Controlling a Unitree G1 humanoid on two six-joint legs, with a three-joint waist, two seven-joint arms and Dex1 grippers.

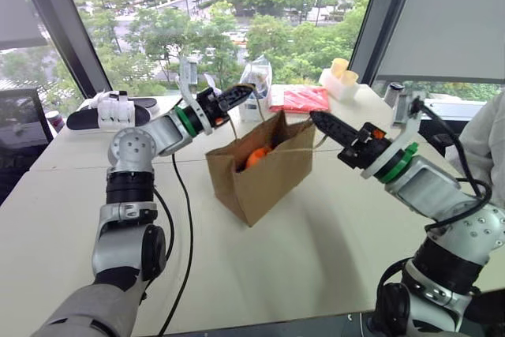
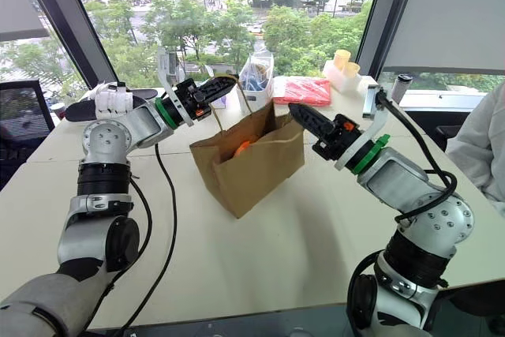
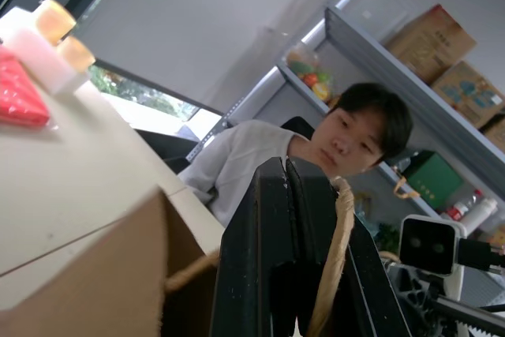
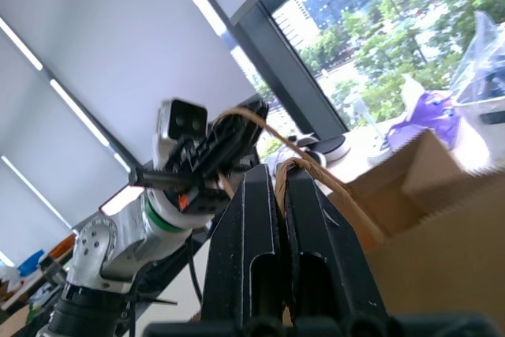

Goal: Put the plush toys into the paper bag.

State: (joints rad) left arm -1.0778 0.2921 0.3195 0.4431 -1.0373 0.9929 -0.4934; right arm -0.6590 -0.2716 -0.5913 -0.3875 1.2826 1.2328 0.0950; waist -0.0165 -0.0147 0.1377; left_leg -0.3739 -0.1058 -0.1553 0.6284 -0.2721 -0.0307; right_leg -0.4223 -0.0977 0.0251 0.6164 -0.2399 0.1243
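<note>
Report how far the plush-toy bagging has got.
Done: an orange plush toy lies inside the paper bag. In hand: the right gripper pinches a bag handle; the other handle hangs over the left gripper's shut fingers. Left: the green toy; whether it is already bagged cannot be told.

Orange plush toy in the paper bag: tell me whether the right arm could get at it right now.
Probably not: the right tool is shut on a handle of the paper bag, so it isn't free, though the orange plush toy shows through the open top.

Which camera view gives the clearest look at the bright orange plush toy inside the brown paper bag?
The left eye view: the bright orange plush toy shows through the open mouth of the brown paper bag. The right eye view shows a smaller orange patch behind the bag's front wall. In both wrist views the bag's walls hide it.
</note>
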